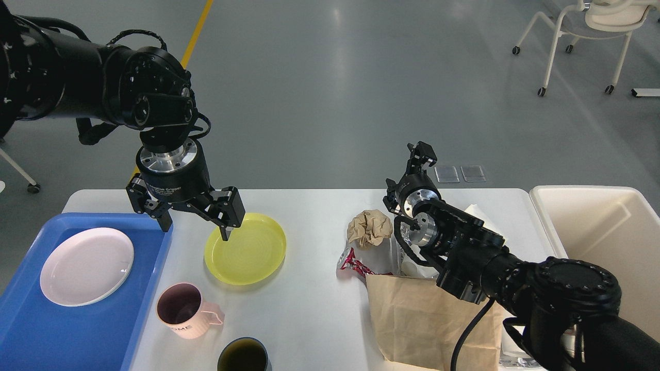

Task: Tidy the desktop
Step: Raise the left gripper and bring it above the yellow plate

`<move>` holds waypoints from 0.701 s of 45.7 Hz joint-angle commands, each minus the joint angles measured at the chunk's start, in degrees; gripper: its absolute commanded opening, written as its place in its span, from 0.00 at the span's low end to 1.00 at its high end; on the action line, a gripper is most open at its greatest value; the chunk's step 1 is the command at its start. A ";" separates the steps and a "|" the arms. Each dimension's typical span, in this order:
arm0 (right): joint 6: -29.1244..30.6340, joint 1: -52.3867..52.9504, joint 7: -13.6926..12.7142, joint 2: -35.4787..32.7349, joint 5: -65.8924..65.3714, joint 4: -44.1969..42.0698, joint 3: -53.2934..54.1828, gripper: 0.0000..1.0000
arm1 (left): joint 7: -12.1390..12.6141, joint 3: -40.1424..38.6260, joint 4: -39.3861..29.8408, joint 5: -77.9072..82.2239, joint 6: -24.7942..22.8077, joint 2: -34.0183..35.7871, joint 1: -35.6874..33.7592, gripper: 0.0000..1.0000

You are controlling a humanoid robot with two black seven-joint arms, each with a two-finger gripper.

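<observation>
Presently, taking the yellow plate (245,249) as our reference, we log the scene from left to right. Farthest left of it sits the blue tray (67,330) at the worktop's left end, carrying a white plate (86,266). Our left gripper (195,226) hangs over the gap between tray and yellow plate, fingers spread wide apart and pointing down, holding nothing; one fingertip (225,235) shows over the plate's left rim, the other over the tray's right edge. Whether that tip touches the plate we cannot tell. Just in front of the yellow plate and slightly left stands a pink mug (184,310), handle to the right; a dark cup (243,355) sits in front of the plate at the near edge, partly cut off by the frame. The yellow plate lies flat on the worktop (309,319), the white surface spanning most of the lower view. Right of the plate we note a crumpled brown paper ball (369,227), a red wrapper (353,265) and a flat brown paper bag (428,322). Our right gripper (422,153) is raised near the worktop's far edge, well right of the plate; its fingers are open, holding nothing. Farthest right stands a cream bin (603,242).
</observation>
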 commanded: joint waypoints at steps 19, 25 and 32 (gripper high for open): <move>0.00 0.00 0.00 0.00 0.00 0.00 0.00 1.00 | -0.03 0.06 0.00 0.00 -0.01 0.78 3.34 1.00; 0.00 0.00 0.00 0.00 0.00 0.00 0.00 1.00 | -0.03 0.23 0.00 0.00 -0.01 1.22 3.34 1.00; 0.00 0.00 0.00 0.00 0.00 -0.09 0.00 1.00 | -0.03 0.67 0.00 0.00 -0.01 3.24 3.43 1.00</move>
